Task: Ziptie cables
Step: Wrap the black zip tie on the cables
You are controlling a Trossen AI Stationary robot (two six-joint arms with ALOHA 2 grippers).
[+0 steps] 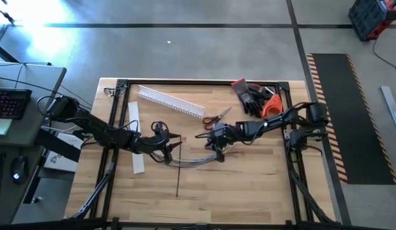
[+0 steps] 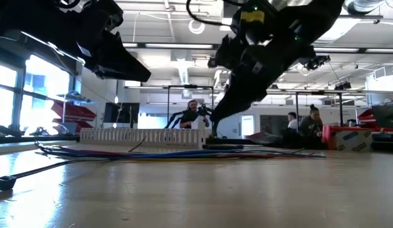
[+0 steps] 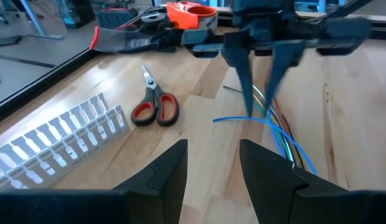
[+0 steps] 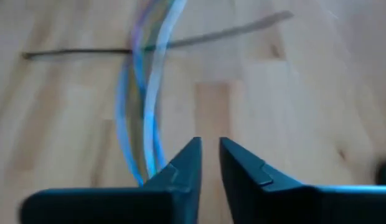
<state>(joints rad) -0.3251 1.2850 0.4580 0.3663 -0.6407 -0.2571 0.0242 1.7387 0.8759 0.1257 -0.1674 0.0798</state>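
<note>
Cables lie in a loose bundle near the middle of the wooden surface, seen from above, running between the two arms; here they read as thin pale and dark strands, their colours hard to tell. The left gripper sits at the bundle's left end and the right gripper just above its right part, but the arms cover the tips. A dark thin strip crosses the cables. Farther back lie a white slotted duct, a flat white strip, red-handled scissors, and black gloves beside an orange object.

From table height, the cables stretch flat in front of the duct, blue strands showing. The right gripper points down just behind them; the left arm is cut off at the top. People sit far behind.

The left wrist view shows its own jaws spread over bare wood, holding nothing, with the right gripper ahead, its tips apart over blue and other coloured cables, and scissors beside the duct.

The right wrist view is blurred: jaws slightly parted, nothing between them, blue cables just beside one finger.
</note>
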